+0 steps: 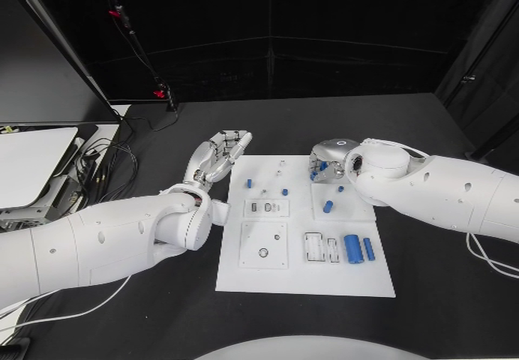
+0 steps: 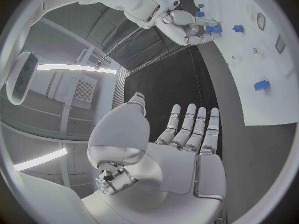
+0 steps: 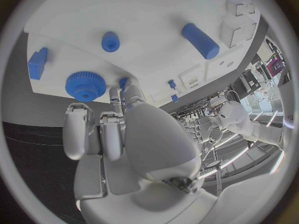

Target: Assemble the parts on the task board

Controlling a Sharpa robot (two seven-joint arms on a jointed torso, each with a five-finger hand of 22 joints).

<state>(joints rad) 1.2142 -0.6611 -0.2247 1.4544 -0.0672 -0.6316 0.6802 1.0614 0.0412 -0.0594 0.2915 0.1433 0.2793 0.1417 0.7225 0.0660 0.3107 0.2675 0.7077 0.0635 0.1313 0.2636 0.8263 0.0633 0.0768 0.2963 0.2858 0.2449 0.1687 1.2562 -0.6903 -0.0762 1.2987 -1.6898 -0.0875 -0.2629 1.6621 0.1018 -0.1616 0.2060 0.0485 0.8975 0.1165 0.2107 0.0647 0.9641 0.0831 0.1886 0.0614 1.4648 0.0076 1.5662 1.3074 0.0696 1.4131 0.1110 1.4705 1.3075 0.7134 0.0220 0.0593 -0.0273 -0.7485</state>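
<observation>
The white task board (image 1: 303, 274) lies mid-table with small blue parts on it: pegs (image 1: 249, 183) (image 1: 286, 192) (image 1: 328, 206) and two cylinders (image 1: 352, 246) near its right edge. My right hand (image 1: 330, 161) hangs over the board's far right corner, fingers curled down, and pinches a small blue part (image 3: 122, 82) between thumb and a fingertip. The right wrist view has a blue gear (image 3: 86, 86), a round peg (image 3: 110, 41), a cylinder (image 3: 201, 41) and a block (image 3: 37, 63) on the board. My left hand (image 1: 222, 154) is held on edge, thumb up, off the board's far left corner, its fingers (image 2: 193, 127) straight and holding nothing.
The board carries raised white fixtures: a slotted one (image 1: 268, 208), a square plate (image 1: 264, 244) and a holder (image 1: 321, 247). Cables (image 1: 108, 161) and grey equipment (image 1: 32, 161) sit at the table's left. Black tabletop (image 1: 433, 300) surrounds the board.
</observation>
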